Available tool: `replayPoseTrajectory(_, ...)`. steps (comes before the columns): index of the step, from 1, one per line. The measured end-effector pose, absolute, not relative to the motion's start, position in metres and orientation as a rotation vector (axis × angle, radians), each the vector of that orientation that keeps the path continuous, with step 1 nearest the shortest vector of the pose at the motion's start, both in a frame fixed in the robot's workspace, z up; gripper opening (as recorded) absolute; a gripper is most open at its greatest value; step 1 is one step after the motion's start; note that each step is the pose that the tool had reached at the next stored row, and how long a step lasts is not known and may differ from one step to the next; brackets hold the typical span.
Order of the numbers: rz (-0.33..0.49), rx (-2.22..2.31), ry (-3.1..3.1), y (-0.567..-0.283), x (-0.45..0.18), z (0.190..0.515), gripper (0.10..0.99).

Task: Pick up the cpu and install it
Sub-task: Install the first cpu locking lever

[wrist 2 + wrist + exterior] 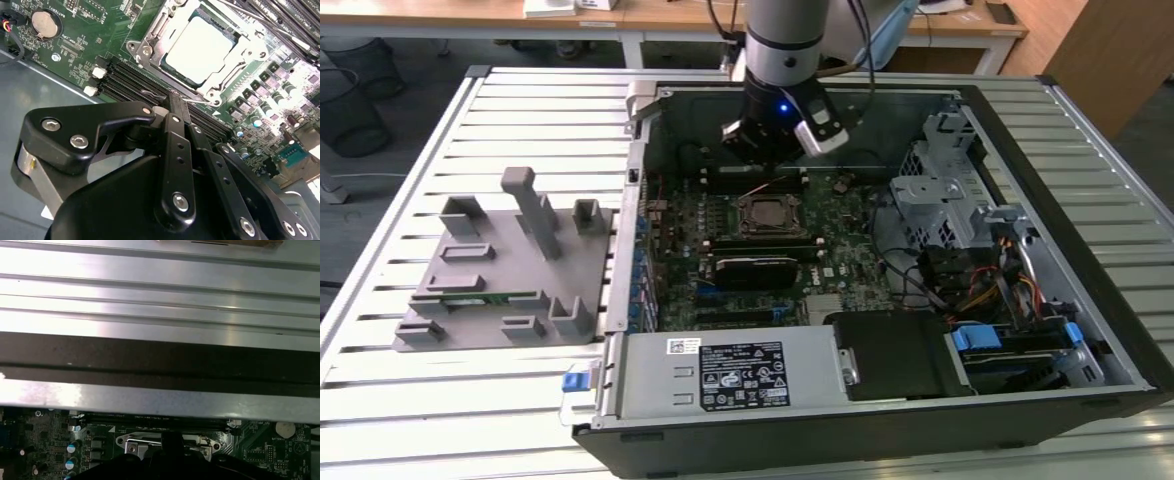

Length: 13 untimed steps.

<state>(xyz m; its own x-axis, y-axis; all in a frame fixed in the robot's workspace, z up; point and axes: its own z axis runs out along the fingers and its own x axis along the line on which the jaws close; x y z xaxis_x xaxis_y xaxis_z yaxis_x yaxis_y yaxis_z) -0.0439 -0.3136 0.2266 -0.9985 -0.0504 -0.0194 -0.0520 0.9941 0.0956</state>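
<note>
I have the open computer case (881, 420) lying on the slatted metal table (400, 400), with the grey holder tray (494, 290) on the table at the exterior view's left of it. Inside the case the green motherboard (854, 250) fills the floor, and my arm (785, 30) comes down over its far part, with the gripper (771, 165) hanging just beyond the socket (767, 215) as that view shows it. In the second wrist view the socket frame (150, 45) stands open around the cpu (200, 50), whose pale metal top sits flat and square inside the frame, so I judge that the chip is already seated in its place and that I am at the tail of the install step, not the pick. The gripper (176, 102) in that view shows its two dark fingers (174, 107) drawn close together at the tip, poised above the memory slots (130, 80) just beside the socket, right at the thin wire latch lever (150, 93). My judgement is that the next move calls for care with that lever and the load plate, since the chip lies loose until it is clamped, and for keeping the closed tip clear of the slots and the small capacitors (260, 107) beside the socket.
</note>
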Motion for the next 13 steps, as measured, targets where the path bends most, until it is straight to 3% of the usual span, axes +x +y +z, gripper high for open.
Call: replayPoseTrajectory(13, 0.151, -0.088, 3.12, -0.3126, -0.0377, 0.2236, 0.106)
